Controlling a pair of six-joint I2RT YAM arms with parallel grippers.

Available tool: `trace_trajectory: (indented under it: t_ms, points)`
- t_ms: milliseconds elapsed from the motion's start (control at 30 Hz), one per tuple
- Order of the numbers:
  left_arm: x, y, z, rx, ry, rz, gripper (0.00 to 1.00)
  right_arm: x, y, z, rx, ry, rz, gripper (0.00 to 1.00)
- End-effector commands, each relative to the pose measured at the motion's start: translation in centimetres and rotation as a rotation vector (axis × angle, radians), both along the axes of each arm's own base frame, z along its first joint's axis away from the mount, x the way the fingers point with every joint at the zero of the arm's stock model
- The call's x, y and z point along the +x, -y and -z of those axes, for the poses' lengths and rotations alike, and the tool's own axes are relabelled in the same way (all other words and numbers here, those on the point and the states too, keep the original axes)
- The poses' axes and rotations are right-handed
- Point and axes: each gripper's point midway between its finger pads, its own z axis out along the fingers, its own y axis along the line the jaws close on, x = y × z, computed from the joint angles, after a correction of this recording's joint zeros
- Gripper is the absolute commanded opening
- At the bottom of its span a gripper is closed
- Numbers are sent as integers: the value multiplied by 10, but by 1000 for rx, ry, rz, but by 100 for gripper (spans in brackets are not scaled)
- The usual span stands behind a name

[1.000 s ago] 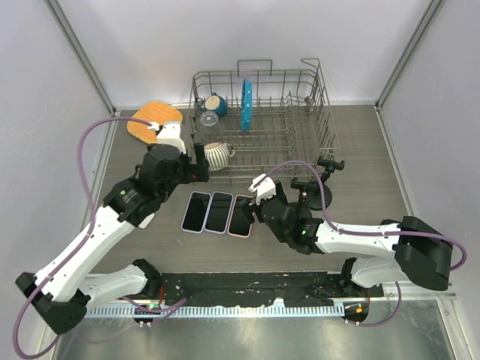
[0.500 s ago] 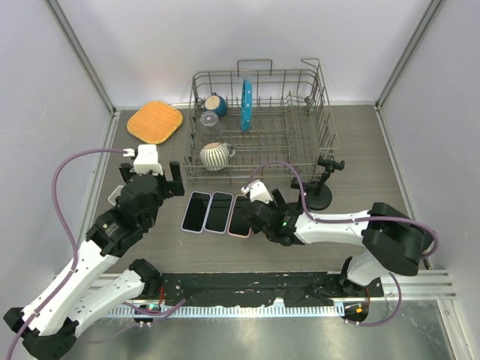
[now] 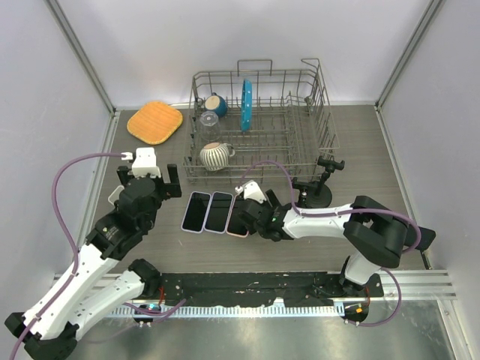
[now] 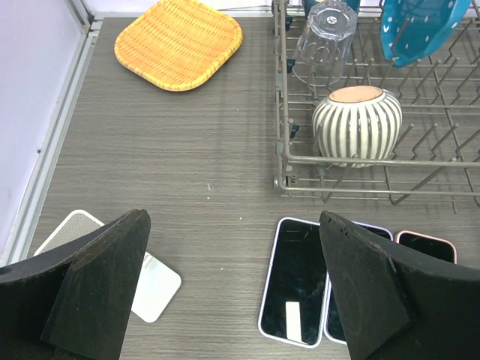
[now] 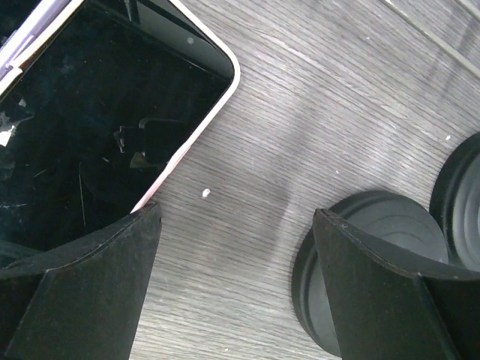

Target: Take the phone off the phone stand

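Right wrist: right pincer (image 5: 234,262) agape, empty.

**Figure. Colours and patterns across the grey-brown, wood-grained table (image 3: 360,150).**
The woven mat (image 4: 178,43) is orange-yellow and the wire dish rack (image 3: 328,127) is grey. In the rack, the mug (image 4: 357,124) carries cream and dark stripes, the plate (image 4: 420,22) is teal with white dots, and the glass (image 4: 324,34) is clear. All three phones have black screens: the left phone (image 3: 196,212) and middle phone (image 3: 219,212) are pale-rimmed, the right phone (image 3: 240,217) pink-rimmed. The phone stand (image 3: 321,196) is black. The cables (image 3: 86,156) are purple.
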Motion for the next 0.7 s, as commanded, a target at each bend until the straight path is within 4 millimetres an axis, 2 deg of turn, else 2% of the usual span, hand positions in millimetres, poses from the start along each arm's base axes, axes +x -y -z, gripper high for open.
trace_trajectory:
  t_ms: [0,133,333,667]
  points:
    - [3,-5,-11,-18,56,-27,100,2,-26,-5,69,-19,-50,88]
    - [4,-5,-7,-12,49,-24,100,2,-31,-11,95,-20,-62,88]
    - [7,-1,-3,-7,32,-7,100,-2,-22,-16,113,-23,-29,88]
    - [7,0,-1,-9,27,1,100,-21,-1,-2,133,-116,35,84]
